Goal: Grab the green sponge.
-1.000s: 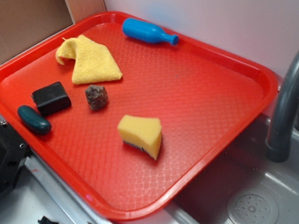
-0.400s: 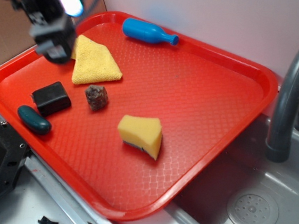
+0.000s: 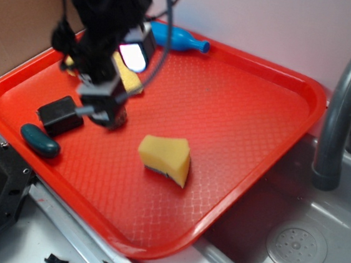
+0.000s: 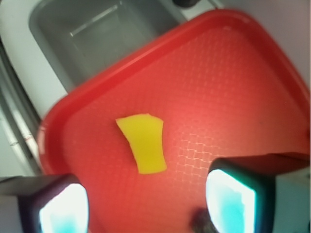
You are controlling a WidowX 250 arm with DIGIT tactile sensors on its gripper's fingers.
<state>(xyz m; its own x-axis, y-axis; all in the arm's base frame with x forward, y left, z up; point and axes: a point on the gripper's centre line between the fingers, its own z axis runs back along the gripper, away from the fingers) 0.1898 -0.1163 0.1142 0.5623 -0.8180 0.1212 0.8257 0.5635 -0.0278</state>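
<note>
Your green sponge point(image 3: 165, 158) lies free on the red tray point(image 3: 240, 113), right of the gripper point(image 3: 104, 106). Only the wrist view shows the fingers point(image 4: 233, 196) spread apart with the sponge point(image 4: 143, 148) ahead; the exterior view blurs them, probably hiding the yellow cloth point(image 3: 130, 80). A moment ago the arm hung over the tray's far-left corner.

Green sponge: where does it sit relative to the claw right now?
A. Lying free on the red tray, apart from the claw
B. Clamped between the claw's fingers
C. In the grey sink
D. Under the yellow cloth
A. The green sponge lies alone on the red tray, with bare tray between it and the claw; the wrist view shows the sponge ahead of the spread fingers, nothing held.
</note>
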